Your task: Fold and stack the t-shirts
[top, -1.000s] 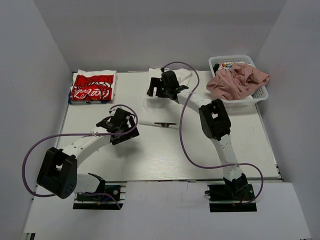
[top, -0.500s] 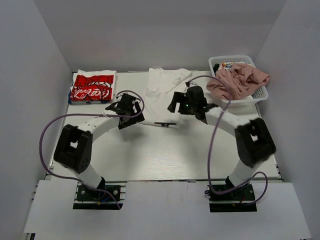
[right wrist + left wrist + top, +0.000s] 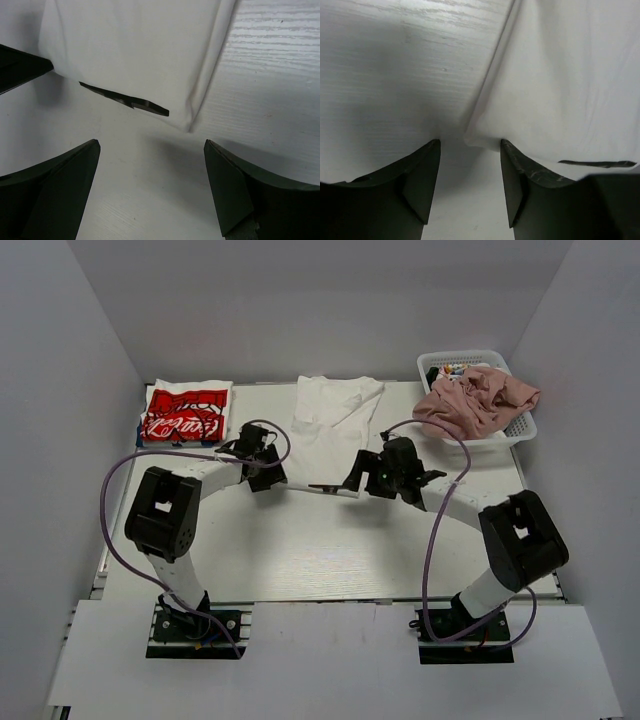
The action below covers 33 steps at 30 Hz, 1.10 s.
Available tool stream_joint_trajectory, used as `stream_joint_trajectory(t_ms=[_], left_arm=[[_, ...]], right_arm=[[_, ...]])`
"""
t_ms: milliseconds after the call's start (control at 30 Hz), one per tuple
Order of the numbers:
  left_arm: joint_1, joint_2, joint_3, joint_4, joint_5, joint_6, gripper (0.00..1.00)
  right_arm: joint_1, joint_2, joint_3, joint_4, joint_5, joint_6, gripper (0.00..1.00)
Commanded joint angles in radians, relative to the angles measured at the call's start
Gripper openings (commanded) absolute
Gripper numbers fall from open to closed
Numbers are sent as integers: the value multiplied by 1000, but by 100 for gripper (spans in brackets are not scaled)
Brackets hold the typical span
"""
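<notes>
- The bench (image 3: pixel 300 550) carries all the work. The white t-shirt (image 3: pixel 335 425) lies flat on its far middle. The red-print t-shirt (image 3: pixel 185 412) sits folded at the far left. The pink t-shirt (image 3: pixel 475 405) is heaped in the basket (image 3: pixel 522 432) at the far right.
- I read the long axis of the white t-shirt as running far to near, leaning slightly to the left as it comes toward the arm bases. The wider sleeve end points away from the arms and the hem end points toward them.
- The left fingers (image 3: pixel 268 475) sit low at the near-left end of that hem. They are spread and hold nothing.
- The right fingers (image 3: pixel 358 480) sit low at the near-right end of the hem. They are spread wider and also hold nothing.
- The near-left corner (image 3: pixel 470 139) lies just ahead of the left fingertips and centred in the gap between them. I judge this arm the closer to a pinch: a short advance along the long axis and a closure should take it.
- The near-right corner (image 3: pixel 190 126) lies ahead of the right fingertips, offset toward one finger rather than centred. I judge a small sideways correction is needed before closing.
- A dark strip (image 3: pixel 127 100) lies along the hem between the two corners. I cannot tell what it is.
</notes>
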<state>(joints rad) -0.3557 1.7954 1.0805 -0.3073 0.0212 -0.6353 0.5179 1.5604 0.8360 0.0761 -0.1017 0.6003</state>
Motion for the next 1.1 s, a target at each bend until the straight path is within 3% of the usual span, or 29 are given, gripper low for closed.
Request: stream_joint_trajectory(t_ms=[0, 67, 167, 200, 267, 300, 333, 400, 467, 533, 700, 800, 900, 1067], left_arm=[[3, 5, -28, 48, 68, 19, 61], [3, 38, -18, 48, 81, 28, 57], [3, 76, -7, 60, 91, 28, 39], [3, 85, -7, 45, 91, 28, 23], [3, 96, 6, 45, 91, 28, 16], [3, 96, 6, 45, 91, 28, 12], [3, 96, 6, 45, 101, 28, 2], [3, 105, 15, 54, 102, 37, 0], [3, 105, 15, 42, 91, 37, 0], [3, 92, 15, 24, 91, 37, 0], [-19, -66, -129, 47, 56, 28, 0], [-28, -193, -238, 31, 80, 19, 0], [-52, -296, -295, -27, 95, -6, 0], [-103, -603, -410, -97, 164, -53, 0]], right_arm=[[5, 50, 6, 28, -38, 38, 90], [7, 84, 8, 53, -46, 55, 90], [5, 130, 14, 62, -53, 67, 89], [10, 139, 20, 63, -71, 62, 87], [7, 167, 22, 70, -61, 79, 86], [7, 185, 17, 91, -65, 84, 79], [4, 194, 17, 100, -69, 91, 76], [7, 217, 15, 134, -72, 96, 65], [2, 233, 28, 136, -69, 92, 39], [4, 233, 11, 119, -55, 93, 0], [19, 89, -123, 202, -41, 63, 0], [54, -96, -196, 102, -17, -11, 0], [94, -222, -273, 54, -7, -10, 0], [171, -477, -333, -71, -24, 36, 0]])
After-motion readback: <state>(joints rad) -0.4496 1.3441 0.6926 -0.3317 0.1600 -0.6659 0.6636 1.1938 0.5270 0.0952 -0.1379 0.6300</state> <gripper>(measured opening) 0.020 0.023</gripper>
